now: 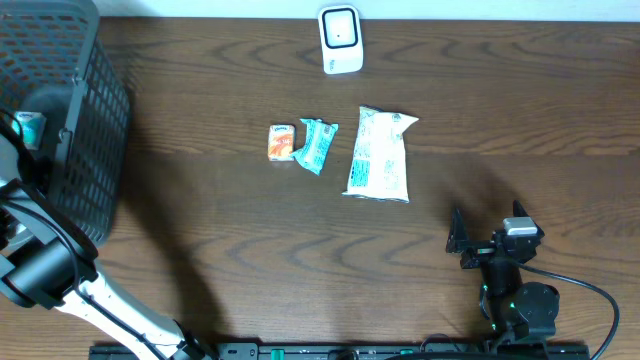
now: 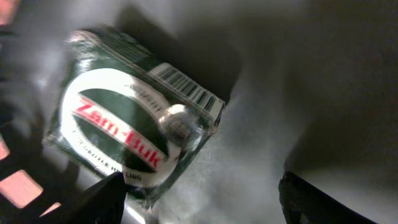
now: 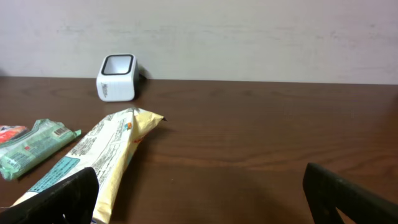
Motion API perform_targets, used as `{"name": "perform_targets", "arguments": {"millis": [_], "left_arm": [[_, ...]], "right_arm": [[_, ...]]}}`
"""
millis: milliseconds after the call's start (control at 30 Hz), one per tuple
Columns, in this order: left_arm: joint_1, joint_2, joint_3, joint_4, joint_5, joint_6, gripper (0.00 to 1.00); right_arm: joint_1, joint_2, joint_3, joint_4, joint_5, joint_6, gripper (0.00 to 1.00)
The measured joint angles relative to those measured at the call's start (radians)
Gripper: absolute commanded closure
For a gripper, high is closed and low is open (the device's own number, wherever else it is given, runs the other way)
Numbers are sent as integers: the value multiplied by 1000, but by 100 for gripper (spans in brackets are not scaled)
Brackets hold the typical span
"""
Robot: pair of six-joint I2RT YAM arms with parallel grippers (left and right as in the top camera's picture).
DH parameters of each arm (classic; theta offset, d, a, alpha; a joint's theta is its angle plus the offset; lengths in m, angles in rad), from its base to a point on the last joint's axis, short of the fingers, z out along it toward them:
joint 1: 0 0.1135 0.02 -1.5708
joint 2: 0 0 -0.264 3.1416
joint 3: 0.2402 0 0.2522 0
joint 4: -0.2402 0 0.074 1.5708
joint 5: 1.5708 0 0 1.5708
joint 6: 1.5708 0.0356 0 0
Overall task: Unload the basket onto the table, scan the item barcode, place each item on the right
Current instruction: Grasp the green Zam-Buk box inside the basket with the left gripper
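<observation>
In the left half of the left wrist view lies the Zam-Buk box [image 2: 134, 134], tilted, with its barcode [image 2: 186, 87] along the upper right edge. It sits inside the black basket [image 1: 90, 120] at the far left of the overhead view.

Your left claw [image 2: 202, 180] is wide and holds nothing. The box is off to one side of it, close to the finger at the lower left, not in the middle. If you close now, you would likely pinch only a corner. Then the box could spin or slip out. I can't tell if that finger touches the box.

Watch the barcode too. If a finger lands on it, the scanner may not read it. The wrap looks shiny, so glare could also spoil the read.

The basket walls are close around your arm. Lift crooked and the box or claw could catch on the mesh.

The scanner [image 1: 340, 40] is at the top middle of the overhead view, well apart from the basket. That is a long carry, and a weak grip could drop the box on the way. The orange pack [image 1: 281, 142], teal packet [image 1: 316, 145] and white packet [image 1: 378, 155] lie below the scanner, so a low pass could knock them.

Your right claw [image 3: 199, 186] is wide and holds nothing, near the white packet.
</observation>
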Motion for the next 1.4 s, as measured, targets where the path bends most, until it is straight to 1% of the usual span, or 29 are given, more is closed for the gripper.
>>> {"name": "perform_targets", "arguments": {"millis": [133,267,467,667,933,1100,1200,1300,1400], "left_arm": [[-1,-8,-32,52,-99,46,22],[7,-8,-45,105,-183,66,22],[18,-8,-48,190,-224,72,22],[29,-8,-61,255,-218,72,22],[88,-11,-71,263,-42,72,22],[101,-12,-71,254,16,72,23],[106,-15,-71,232,104,72,24],[105,-15,-76,210,247,81,24],[93,-18,-78,197,334,100,24]], "right_arm": [[0,0,0,0,0,0,1],[0,0,0,0,0,0,1],[0,0,0,0,0,0,1],[0,0,0,0,0,0,1],[0,0,0,0,0,0,1],[0,0,0,0,0,0,1],[0,0,0,0,0,0,1],[0,0,0,0,0,0,1],[0,0,0,0,0,0,1]]}}
